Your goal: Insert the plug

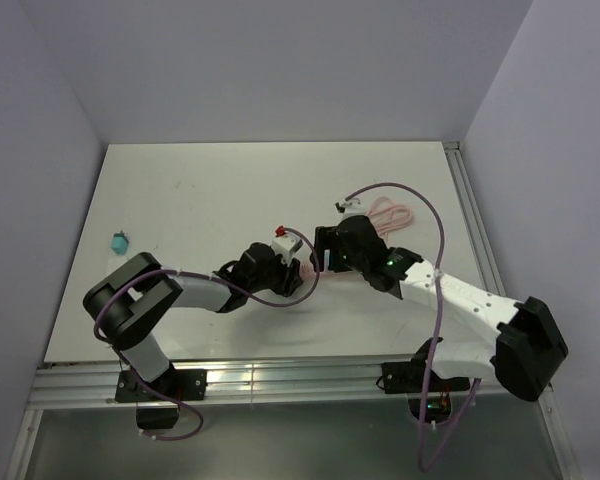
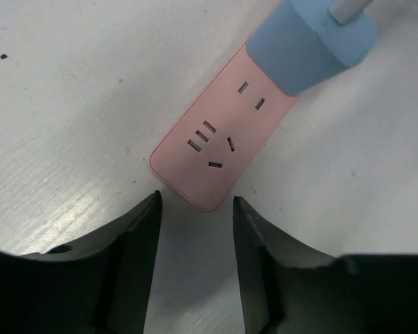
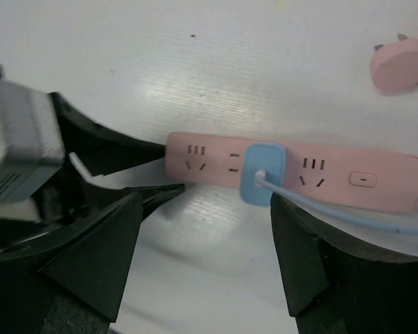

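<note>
Over pink strip (image 3: 334,174) | right fingers (image 3: 90,257) wide apart | left fingers (image 2: 125,257) half-open

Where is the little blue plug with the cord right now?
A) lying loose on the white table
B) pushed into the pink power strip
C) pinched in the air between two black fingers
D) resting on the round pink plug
B: the blue plug sits seated in a socket of the pink power strip, with nothing gripping it.

Beyond the left claw (image 2: 195,200), the blue plug (image 2: 310,49) and the pink power strip's (image 2: 216,146) far end run off the top edge.
</note>
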You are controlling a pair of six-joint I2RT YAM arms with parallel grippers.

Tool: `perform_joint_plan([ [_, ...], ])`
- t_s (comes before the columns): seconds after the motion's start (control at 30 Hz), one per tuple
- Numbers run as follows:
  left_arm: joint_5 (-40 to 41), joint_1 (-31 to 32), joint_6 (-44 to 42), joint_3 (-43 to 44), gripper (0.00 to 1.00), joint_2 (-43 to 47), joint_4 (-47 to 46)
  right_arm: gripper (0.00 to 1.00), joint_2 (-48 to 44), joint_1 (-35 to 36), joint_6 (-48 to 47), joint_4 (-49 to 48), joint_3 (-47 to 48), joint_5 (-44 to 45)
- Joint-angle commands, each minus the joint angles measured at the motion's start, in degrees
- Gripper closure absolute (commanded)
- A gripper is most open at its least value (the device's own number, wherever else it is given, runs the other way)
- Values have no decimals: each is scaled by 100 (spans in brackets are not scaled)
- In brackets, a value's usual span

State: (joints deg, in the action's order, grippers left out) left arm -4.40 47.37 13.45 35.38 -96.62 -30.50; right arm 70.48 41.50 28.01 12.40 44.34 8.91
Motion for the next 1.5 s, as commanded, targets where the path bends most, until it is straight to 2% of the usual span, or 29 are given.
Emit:
perform_joint_plan([
  [0.0, -60, -26, 184, 23, 49, 555, -9, 19, -734, -36, -76, 156, -47, -512],
  [0.1, -157, -26, 298, -22, 43, 995, 367, 19, -1419, -36, 2, 595, -206, -583],
  [0.13, -96, -18, 350, -5, 20, 1100, 509, 19, -1579, -36, 29, 675, -276, -618],
  [0.23, 18, -79, 588, -22, 8, 1557, 905, 20, -2116, -36, 152, 790, -399, -855],
  [0.33, 211, -193, 965, 4, 1, 2162, 1353, 20, -2363, -27, 170, 1000, -365, -864],
  [0.43, 606, -403, 1378, 92, 1, 2707, 1967, 21, -2486, -36, 56, 1106, -347, -838],
  [0.5, 1290, -536, 1712, 319, 1, 2963, 2389, 21, -2521, -27, 3, 1141, -321, -829],
  [0.57, 2157, -808, 2194, 566, 1, 3193, 3389, 21, -2530, -27, -15, 1150, -285, -864],
  [0.67, 3012, -1554, 2975, 1198, 1, 3158, 4980, 22, -2574, -28, -15, 1089, -268, -1197],
  [0.77, 3112, -2617, 3181, 1673, 0, 2860, 5842, 23, -2618, -36, -15, 948, -338, -1373],
  [0.9, 2586, -4380, 3111, 2279, 1, 2193, 6415, 24, -2601, -36, -24, 799, -434, -1488],
  [1.0, 2549, -5261, 3198, 2648, 1, 1639, 6670, 24, -2565, -27, -24, 668, -514, -1576],
  [1.2, 2744, -6134, 3910, 3106, 2, 1032, 6926, 26, -2434, -27, 55, 290, -707, -1980],
  [1.3, 2813, -6223, 4208, 3439, 2, 777, 7039, 26, -2381, -27, 47, 158, -768, -2042],
  [1.47, 2945, -6451, 4955, 4318, 3, -224, 8188, 26, -2267, -27, -59, 34, -777, -2077],
])
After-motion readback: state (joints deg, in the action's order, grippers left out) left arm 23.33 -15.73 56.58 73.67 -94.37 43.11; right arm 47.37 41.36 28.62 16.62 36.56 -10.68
